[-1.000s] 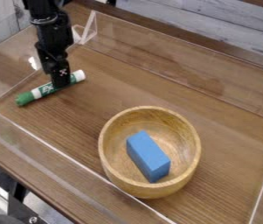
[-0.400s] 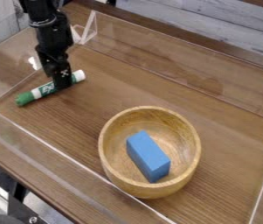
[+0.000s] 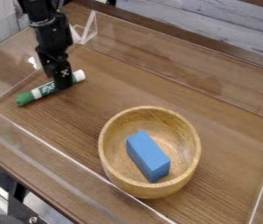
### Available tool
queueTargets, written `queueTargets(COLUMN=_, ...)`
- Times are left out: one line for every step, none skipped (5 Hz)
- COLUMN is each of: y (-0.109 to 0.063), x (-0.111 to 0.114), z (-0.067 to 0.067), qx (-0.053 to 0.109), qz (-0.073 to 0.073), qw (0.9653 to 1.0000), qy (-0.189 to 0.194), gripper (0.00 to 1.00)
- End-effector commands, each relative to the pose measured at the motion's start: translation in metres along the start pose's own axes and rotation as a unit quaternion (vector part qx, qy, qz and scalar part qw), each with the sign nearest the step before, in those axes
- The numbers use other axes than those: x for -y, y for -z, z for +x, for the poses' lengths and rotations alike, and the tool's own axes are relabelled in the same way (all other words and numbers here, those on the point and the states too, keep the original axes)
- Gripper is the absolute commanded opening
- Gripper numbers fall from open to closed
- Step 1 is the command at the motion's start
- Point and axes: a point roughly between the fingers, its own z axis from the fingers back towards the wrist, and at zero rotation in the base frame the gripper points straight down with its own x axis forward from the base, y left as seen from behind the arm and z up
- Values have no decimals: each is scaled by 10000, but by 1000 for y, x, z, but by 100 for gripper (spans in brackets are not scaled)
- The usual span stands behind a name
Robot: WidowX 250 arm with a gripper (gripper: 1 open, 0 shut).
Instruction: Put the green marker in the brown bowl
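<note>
Hand spread wide, pointing down over green marker near tabletop far left edge. Brown bowl near front edge, blue block inside.

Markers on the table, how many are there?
1. The green marker lies on the wooden table at the left, under the gripper, outside the brown bowl. None visible elsewhere.

The marker lies left of the bowl (block inside), well apart.
</note>
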Motion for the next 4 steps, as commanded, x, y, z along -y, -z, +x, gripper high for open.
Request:
queueTargets(y=-13, x=-13, z=5, qx=181, qz=268, qw=9995, qy=-20, gripper=0)
queueTargets(y=-15, x=-12, z=6, qx=168, qz=274, qw=9995, qy=-19, gripper=0)
queueTargets(y=-24, x=-8, z=8, qx=140, qz=285, qw=9995, qy=-62, gripper=0)
queueTargets(y=-33, x=-5, z=10, qx=116, qz=299, qw=9994, qy=-101, gripper=0)
